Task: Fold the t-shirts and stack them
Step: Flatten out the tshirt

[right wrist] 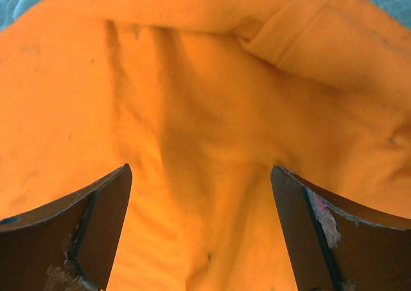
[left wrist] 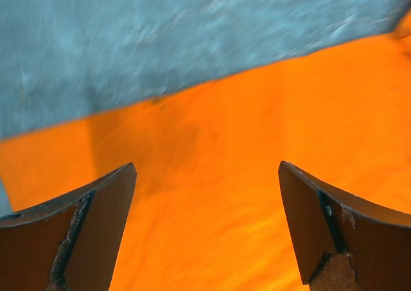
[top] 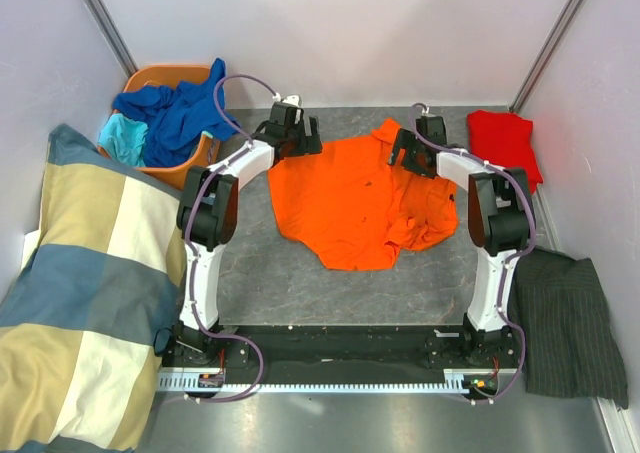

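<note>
A bright orange t-shirt (top: 355, 198) lies spread and rumpled on the grey table, creased at its right side. My left gripper (top: 298, 138) is open just above the shirt's far left edge; the cloth (left wrist: 212, 194) fills the gap between its fingers. My right gripper (top: 408, 151) is open over the shirt's far right part, with wrinkled cloth (right wrist: 205, 143) and a folded sleeve hem below it. A folded red t-shirt (top: 507, 143) lies at the far right. Royal blue (top: 180, 113) and turquoise (top: 125, 138) shirts lie heaped in an orange basket (top: 190, 173).
A big blue-cream-yellow checked blanket (top: 85, 293) covers the left side. A dark grey pinstriped cloth (top: 570, 318) lies at the near right. White walls close in the table on three sides.
</note>
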{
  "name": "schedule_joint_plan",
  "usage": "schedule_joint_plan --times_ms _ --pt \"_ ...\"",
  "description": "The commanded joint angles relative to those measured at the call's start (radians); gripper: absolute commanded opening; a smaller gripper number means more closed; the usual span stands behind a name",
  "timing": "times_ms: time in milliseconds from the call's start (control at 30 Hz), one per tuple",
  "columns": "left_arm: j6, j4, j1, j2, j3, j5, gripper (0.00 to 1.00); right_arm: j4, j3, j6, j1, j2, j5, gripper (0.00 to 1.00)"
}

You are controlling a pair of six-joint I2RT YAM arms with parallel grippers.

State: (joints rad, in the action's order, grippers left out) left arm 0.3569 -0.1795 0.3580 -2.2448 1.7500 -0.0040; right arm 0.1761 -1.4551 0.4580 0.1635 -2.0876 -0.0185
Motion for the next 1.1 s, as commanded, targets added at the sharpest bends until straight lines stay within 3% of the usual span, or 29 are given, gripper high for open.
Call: schedule_joint_plan --times_ms 0,100,267,433,733,833,867,967,1067 --pt "-0.053 0.066 0.006 0.138 0.01 0.055 1.0 -0.02 0.054 -0.031 -0.001 0.197 0.041 0.98" --pt "-0.001 0.101 0.012 0.286 -0.148 0.056 1.0 0.003 0.137 -0.032 0.001 0.329 0.042 0.98" --pt "0.099 0.207 0.045 0.525 -0.55 0.085 1.0 0.088 0.303 -0.025 0.017 0.489 0.038 0.98" --pt "0.142 0.238 0.104 0.637 -0.815 0.065 1.0 0.135 0.487 -0.012 0.041 0.629 -0.015 0.96" --pt "0.175 0.241 0.142 0.686 -0.922 0.076 1.0 0.091 0.585 -0.007 0.044 0.638 -0.008 0.78" --pt "0.177 0.241 0.142 0.695 -0.925 0.064 1.0 0.082 0.585 -0.008 0.044 0.604 0.008 0.56" --pt "0.177 0.241 0.142 0.699 -0.925 0.062 1.0 0.074 0.587 -0.009 0.042 0.589 0.017 0.3" --pt "0.178 0.238 0.142 0.7 -0.928 0.061 1.0 0.076 0.591 -0.002 0.044 0.595 0.086 0.0" --pt "0.185 0.238 0.142 0.695 -0.934 0.059 1.0 0.082 0.596 -0.002 0.045 0.659 0.091 0.0"
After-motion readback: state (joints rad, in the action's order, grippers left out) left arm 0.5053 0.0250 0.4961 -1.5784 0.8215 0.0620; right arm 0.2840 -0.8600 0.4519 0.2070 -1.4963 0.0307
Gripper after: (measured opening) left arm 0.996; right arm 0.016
